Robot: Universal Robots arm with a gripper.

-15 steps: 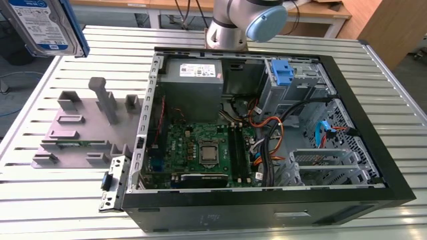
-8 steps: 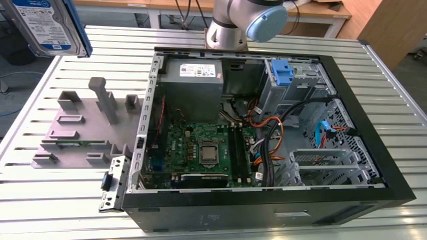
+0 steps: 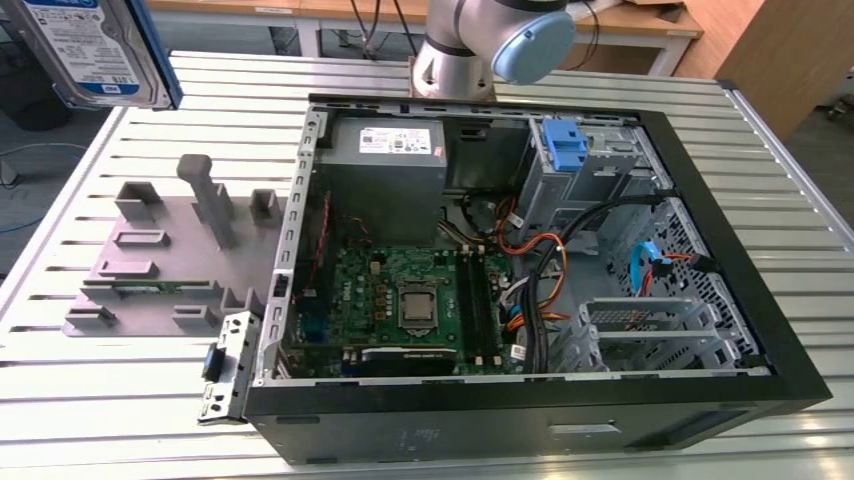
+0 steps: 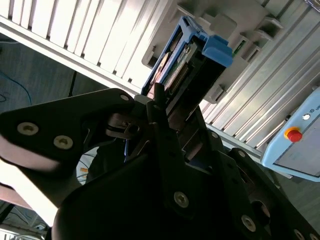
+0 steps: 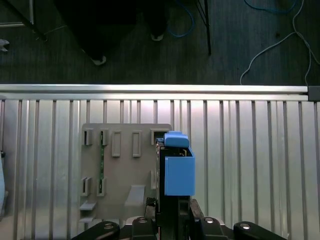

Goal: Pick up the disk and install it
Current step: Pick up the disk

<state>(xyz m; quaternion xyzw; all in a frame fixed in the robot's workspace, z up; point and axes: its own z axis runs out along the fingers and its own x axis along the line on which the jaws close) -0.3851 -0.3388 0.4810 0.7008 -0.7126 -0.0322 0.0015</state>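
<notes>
Second wrist view: the black gripper (image 4: 167, 102) is clenched on one end of the disk (image 4: 192, 60), whose blue side rail points away from it. In the first wrist view the held disk (image 5: 177, 170) stands on edge over the grey plastic stand (image 5: 125, 170) on the slatted metal table (image 5: 250, 165). In the exterior view the disk (image 3: 100, 50) hangs in the upper left corner, label showing, lifted off the table (image 3: 80, 400). It is well apart from the open computer case (image 3: 747, 300) at centre and right. The stand (image 3: 160, 250) lies just beside the case's left wall.
</notes>
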